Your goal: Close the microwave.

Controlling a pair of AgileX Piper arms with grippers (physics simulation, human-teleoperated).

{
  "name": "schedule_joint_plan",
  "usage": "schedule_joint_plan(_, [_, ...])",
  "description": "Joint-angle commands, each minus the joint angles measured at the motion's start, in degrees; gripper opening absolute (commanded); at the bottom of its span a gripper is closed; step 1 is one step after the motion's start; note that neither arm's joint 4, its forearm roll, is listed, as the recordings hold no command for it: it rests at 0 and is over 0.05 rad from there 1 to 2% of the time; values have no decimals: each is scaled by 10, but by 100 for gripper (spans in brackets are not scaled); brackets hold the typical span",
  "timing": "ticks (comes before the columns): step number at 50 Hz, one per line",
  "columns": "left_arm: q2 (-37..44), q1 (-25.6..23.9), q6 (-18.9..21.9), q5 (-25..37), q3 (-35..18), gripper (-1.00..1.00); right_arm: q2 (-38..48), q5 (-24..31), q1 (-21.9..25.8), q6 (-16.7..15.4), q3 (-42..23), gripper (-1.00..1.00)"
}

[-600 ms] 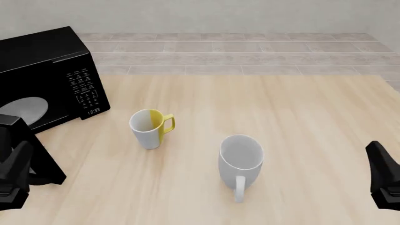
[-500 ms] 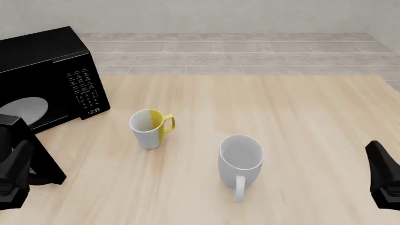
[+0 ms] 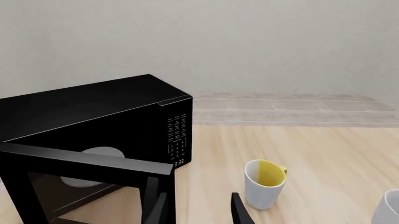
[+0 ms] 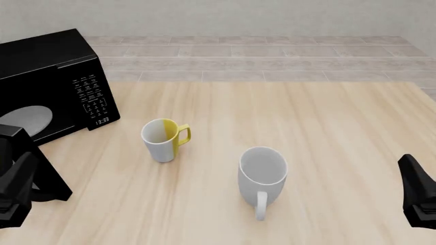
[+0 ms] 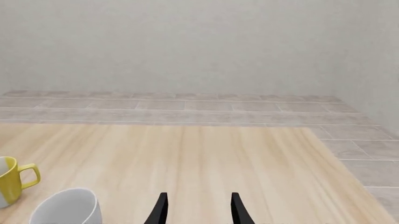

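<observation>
The microwave (image 4: 51,64) is a glossy black box at the table's far left, with a white-printed keypad (image 4: 92,97). Its door (image 3: 87,179) stands swung open toward the near side, and the pale turntable (image 4: 30,118) shows inside. My left gripper (image 4: 10,196) sits low at the near left, just on the near side of the open door (image 4: 53,182). In the left wrist view its fingers (image 3: 159,210) are spread apart, open and empty, with the door's free edge right beside them. My right gripper (image 4: 417,196) rests at the near right, open (image 5: 198,212) and holding nothing.
A yellow-and-white mug (image 4: 163,139) stands just right of the microwave. A larger white mug (image 4: 262,173) sits nearer, toward the middle, its handle pointing to the near side. The light wooden table (image 4: 327,127) ends at a tiled floor beyond.
</observation>
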Motion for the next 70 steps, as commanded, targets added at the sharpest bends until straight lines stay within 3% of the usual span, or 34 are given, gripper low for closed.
schedule_joint_plan(1, [38,51,12,36,-20,100,26,-18,-8,-13,0,100])
schedule_joint_plan(5, [2,57,-4,122,-64,100,20,-9,-9,-12,0,100])
schedule_joint_plan(9, [-3,74,-6,149,-98,100,26,-15,-14,-6,0,100])
schedule_joint_plan(16, [-4,82,-13,173,-125,100,58,-42,-9,-4,0,100])
schedule_joint_plan(24, [-3,103,1,165,-119,100,55,-43,-9,4,0,100])
schedule_joint_plan(25, [-1,96,-13,173,-115,100,58,-45,-15,-10,0,100])
schedule_joint_plan(27, [-3,100,1,163,-110,100,60,-45,-6,9,0,100])
schedule_joint_plan(29, [-1,93,4,160,-107,100,57,-43,-9,-3,0,100])
schedule_joint_plan(34, [8,82,6,154,-108,100,46,-34,-10,4,0,100])
schedule_joint_plan(49, [109,61,-9,59,-57,100,62,-50,-18,6,0,100])
schedule_joint_plan(50, [168,48,-19,11,-46,100,66,-54,-15,11,0,100])
schedule_joint_plan(53, [209,50,-19,-31,-43,100,69,-56,-15,12,0,100])
schedule_joint_plan(55, [284,48,-33,-88,-38,100,69,-54,-18,7,0,100])
schedule_joint_plan(60, [301,54,-22,-113,-40,100,67,-50,-22,7,0,100])
schedule_joint_plan(63, [381,58,-26,-176,-44,100,74,-54,-22,10,0,100])
schedule_joint_plan(66, [372,69,-2,-188,-44,100,86,-63,-18,5,0,100])
schedule_joint_plan(70, [424,81,-8,-223,-57,100,76,-56,-19,5,0,100])
